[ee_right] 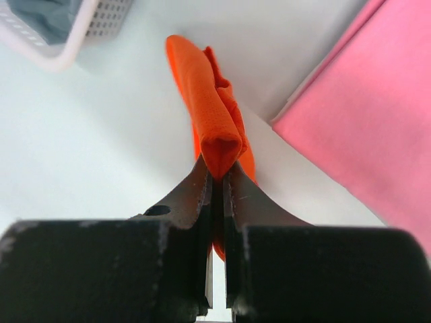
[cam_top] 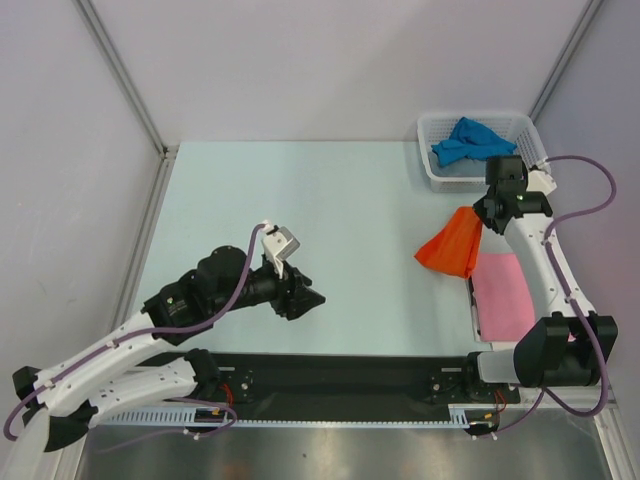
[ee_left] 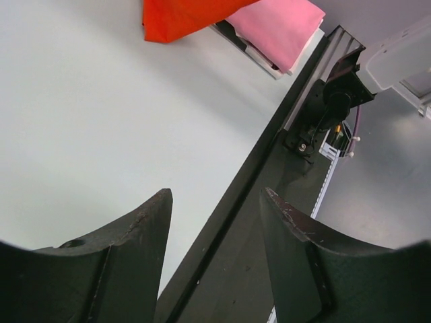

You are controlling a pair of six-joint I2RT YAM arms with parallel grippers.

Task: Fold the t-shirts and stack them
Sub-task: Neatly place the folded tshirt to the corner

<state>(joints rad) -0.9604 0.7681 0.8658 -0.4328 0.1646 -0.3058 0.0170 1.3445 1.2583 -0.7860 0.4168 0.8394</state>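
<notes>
My right gripper (cam_top: 484,214) is shut on the orange-red t-shirt (cam_top: 453,245) and holds it hanging above the table, left of the folded pink t-shirt (cam_top: 504,295). In the right wrist view the orange cloth (ee_right: 214,121) is pinched between the fingers (ee_right: 196,195), with the pink shirt (ee_right: 367,114) at the right. The blue t-shirt (cam_top: 472,141) lies crumpled in the white basket (cam_top: 436,176). My left gripper (cam_top: 308,300) is open and empty over the table's middle; its wrist view shows the orange shirt (ee_left: 185,17) and pink shirt (ee_left: 279,30) far off.
The white mesh basket stands at the back right corner. A black rail (cam_top: 340,375) runs along the table's near edge between the arm bases. Grey walls and metal posts bound the table at the left, back and right.
</notes>
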